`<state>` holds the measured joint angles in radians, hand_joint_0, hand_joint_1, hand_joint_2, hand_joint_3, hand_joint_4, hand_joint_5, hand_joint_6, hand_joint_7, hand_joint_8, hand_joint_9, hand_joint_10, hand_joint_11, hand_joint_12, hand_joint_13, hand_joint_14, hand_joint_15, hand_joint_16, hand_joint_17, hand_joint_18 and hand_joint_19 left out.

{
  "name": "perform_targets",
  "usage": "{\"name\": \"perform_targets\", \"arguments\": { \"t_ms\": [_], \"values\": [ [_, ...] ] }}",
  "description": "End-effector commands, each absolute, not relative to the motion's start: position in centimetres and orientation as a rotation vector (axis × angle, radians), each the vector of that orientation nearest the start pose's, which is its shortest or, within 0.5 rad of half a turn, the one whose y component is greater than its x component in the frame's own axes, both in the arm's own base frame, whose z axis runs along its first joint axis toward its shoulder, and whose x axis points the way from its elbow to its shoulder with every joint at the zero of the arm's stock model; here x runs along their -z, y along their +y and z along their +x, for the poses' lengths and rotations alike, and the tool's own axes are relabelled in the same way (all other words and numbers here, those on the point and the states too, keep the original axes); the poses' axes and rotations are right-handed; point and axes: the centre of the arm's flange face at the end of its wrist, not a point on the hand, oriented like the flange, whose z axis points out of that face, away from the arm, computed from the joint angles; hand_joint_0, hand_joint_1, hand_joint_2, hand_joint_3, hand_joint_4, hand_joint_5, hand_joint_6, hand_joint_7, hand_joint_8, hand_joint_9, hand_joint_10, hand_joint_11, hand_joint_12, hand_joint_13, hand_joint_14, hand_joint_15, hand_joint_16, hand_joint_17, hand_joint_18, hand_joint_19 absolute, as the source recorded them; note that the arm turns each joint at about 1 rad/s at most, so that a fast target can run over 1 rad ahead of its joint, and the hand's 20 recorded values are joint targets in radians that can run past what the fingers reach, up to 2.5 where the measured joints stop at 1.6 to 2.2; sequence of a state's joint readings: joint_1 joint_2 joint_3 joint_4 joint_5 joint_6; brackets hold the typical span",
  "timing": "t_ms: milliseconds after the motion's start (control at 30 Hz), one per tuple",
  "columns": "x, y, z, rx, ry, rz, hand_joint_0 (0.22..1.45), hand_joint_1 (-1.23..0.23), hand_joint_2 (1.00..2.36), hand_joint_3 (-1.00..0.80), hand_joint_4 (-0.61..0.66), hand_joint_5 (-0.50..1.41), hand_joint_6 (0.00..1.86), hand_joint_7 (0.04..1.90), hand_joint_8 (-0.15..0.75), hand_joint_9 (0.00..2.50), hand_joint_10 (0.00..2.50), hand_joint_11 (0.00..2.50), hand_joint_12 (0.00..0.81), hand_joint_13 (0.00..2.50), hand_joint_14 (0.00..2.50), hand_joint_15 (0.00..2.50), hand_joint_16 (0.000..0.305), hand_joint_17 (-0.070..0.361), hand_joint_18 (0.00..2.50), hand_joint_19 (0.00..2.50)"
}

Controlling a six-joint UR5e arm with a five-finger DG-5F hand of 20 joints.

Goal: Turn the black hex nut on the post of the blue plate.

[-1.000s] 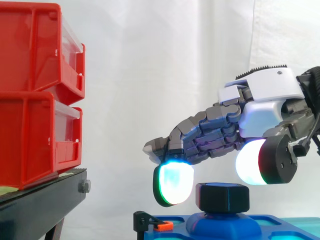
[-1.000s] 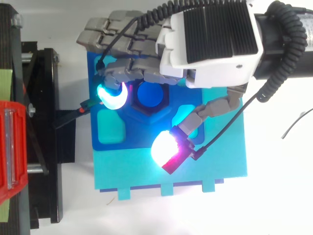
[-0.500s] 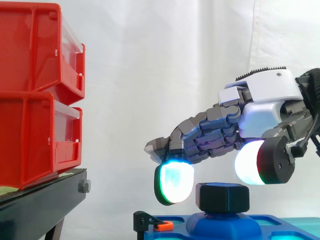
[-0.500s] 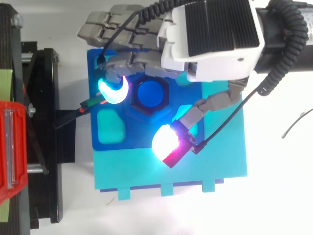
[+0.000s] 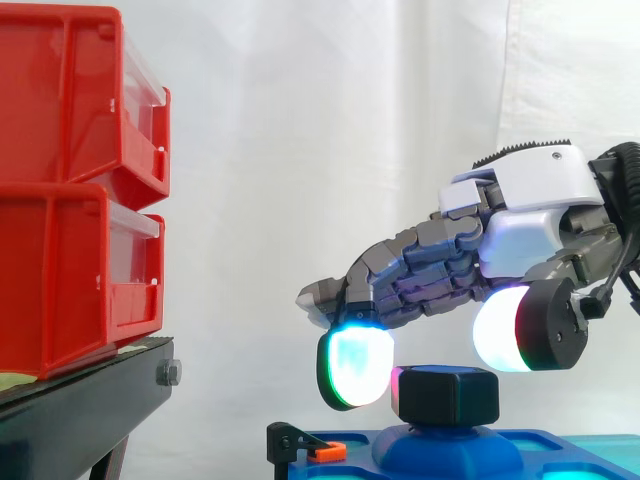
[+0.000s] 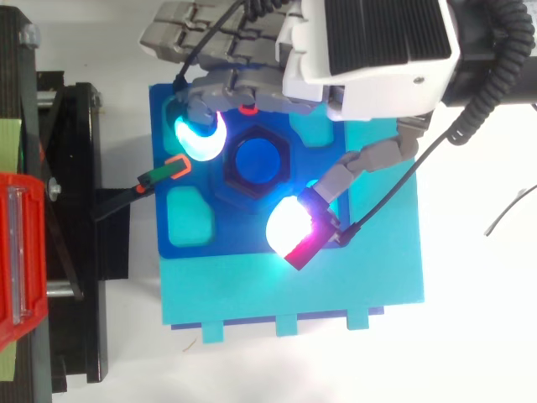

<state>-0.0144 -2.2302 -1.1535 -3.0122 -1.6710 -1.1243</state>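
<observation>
The black hex nut [image 5: 446, 396] sits on the blue post [image 6: 257, 159] of the blue plate [image 6: 189, 243]. My hand [image 5: 520, 215] reaches in from the right and hovers over the nut, its fingers gently bent and straddling it. A cyan-glowing fingertip [image 5: 352, 366] hangs just left of the nut, down at its height. In the top view that fingertip [image 6: 200, 137] lies at the nut's upper left. The thumb's white and red pad [image 6: 289, 228] is at the nut's lower right, slightly above its top face. Neither pad clearly presses on the nut.
Two stacked red bins [image 5: 70, 180] stand on a black stand [image 5: 80, 400] to the left. A black clip with an orange tip [image 6: 164, 172] juts from the stand to the plate's left edge. A teal base [image 6: 336, 285] lies under the blue plate.
My hand has slid toward the top of the top view. The cyan fingertip has stayed about as high and as close to the nut. The thumb pad has drawn in toward the nut.
</observation>
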Motion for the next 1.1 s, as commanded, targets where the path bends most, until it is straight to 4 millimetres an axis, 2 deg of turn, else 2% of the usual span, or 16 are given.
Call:
{"name": "perform_targets", "arguments": {
  "t_ms": [0,533,1067],
  "values": [
    [-29.4,-13.4,72.6,-0.409,1.676,0.314,0.39,-0.67,1.0,-0.5,0.24,-0.26,0.5,0.98,0.203,0.0,0.0,0.0,0.372,0.02,0.0,0.0,0.052,0.118,0.0,0.0],
    [-29.3,-13.0,72.6,-0.413,1.68,0.31,0.39,-0.67,1.0,-0.5,0.24,-0.25,0.5,0.98,0.202,0.0,0.0,0.0,0.373,0.02,0.0,0.0,0.052,0.117,0.0,0.0],
    [-29.2,-13.7,71.6,-0.397,1.752,0.331,0.39,-0.67,1.0,-0.5,0.24,-0.25,0.5,0.99,0.202,0.0,0.0,0.0,0.37,0.03,0.0,0.0,0.052,0.116,0.0,0.0]
  ]
}}
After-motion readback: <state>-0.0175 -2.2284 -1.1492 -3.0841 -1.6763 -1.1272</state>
